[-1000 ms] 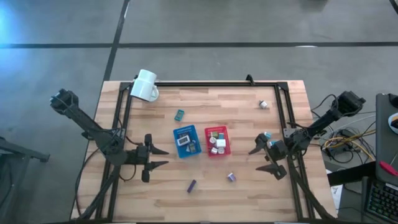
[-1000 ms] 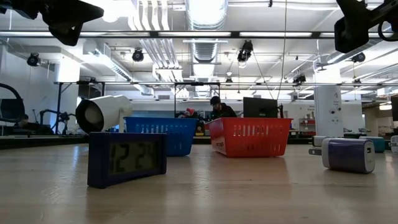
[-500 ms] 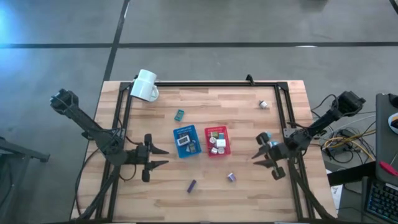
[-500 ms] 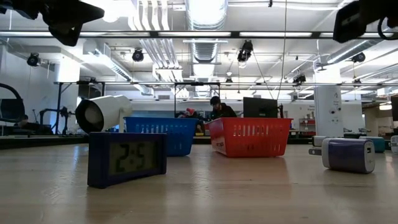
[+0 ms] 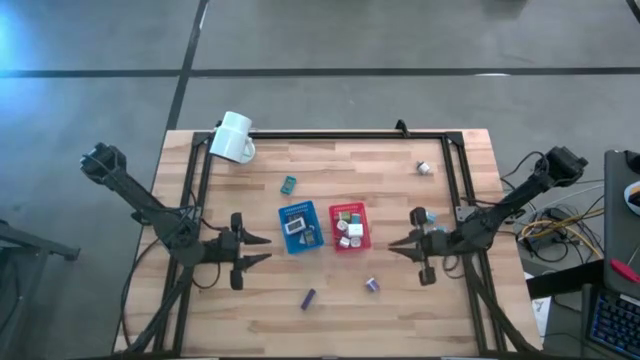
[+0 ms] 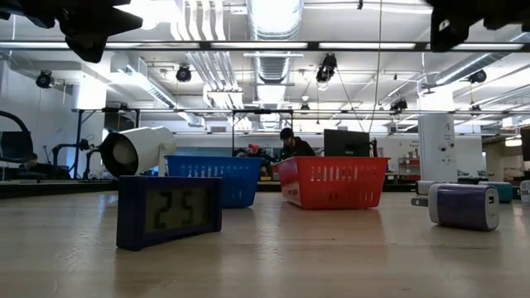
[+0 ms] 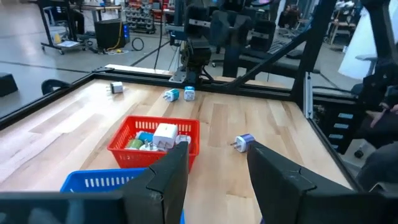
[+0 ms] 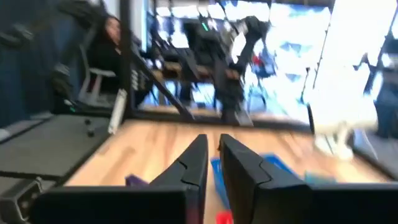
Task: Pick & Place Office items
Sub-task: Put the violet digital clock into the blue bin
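Two fingers of the right gripper [image 5: 400, 245] have just come together on nothing, at the right of the frame. It swung toward the red plastic basket [image 5: 350, 245]. A small purple plug [image 5: 372, 285] waits below it. The left gripper [image 5: 262, 250] hangs half apart.

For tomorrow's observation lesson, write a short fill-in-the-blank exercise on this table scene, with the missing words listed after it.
1. The white mug lies on its ____.
2. The blue tray sits beside the ____ tray.
3. The small clock nearest the low camera has a dark ____ case.
4. The right pincer has its fingers nearly ____.

Missing words: side; red; blue; shut
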{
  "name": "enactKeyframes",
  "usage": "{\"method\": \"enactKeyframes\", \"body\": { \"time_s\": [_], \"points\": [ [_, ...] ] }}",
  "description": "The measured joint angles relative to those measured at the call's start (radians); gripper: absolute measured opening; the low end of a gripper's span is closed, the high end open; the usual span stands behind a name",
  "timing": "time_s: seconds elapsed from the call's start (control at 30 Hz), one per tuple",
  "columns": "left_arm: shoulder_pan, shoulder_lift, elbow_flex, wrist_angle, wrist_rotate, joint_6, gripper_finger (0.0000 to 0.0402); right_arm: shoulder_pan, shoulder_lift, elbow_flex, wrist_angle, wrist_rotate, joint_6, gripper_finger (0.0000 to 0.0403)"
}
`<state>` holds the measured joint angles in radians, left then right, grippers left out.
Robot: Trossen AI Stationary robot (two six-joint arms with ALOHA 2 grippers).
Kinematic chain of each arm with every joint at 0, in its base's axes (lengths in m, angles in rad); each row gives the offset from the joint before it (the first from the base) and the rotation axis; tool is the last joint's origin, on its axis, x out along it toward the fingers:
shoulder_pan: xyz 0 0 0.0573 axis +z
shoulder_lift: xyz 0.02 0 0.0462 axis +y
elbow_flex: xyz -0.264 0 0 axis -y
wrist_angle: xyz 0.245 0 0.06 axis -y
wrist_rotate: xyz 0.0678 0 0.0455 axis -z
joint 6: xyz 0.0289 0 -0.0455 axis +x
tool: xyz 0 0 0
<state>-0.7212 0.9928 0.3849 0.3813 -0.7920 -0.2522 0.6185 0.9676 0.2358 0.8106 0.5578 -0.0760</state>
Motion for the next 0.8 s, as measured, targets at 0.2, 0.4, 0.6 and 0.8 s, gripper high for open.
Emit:
{"method": "enactKeyframes", "body": {
  "time_s": [0.2,0.4,0.6,0.8],
  "points": [
    [0.0,0.0,0.0,0.0,-0.019,0.055,0.0165,-0.018,0.038,0.057,-0.122,0.021,0.124,0.0095],
    [0.0,0.0,0.0,0.0,-0.02,0.07,0.0165,-0.028,0.092,0.108,-0.123,0.022,0.101,0.0159],
    [0.0,0.0,0.001,0.0,-0.012,0.072,0.0165,-0.066,0.161,0.127,-0.126,0.022,0.143,0.0202],
    [0.006,0.0,0.001,0.01,-0.025,0.007,0.0165,-0.115,0.231,0.146,-0.128,0.022,0.172,0.0228]
  ]
}}
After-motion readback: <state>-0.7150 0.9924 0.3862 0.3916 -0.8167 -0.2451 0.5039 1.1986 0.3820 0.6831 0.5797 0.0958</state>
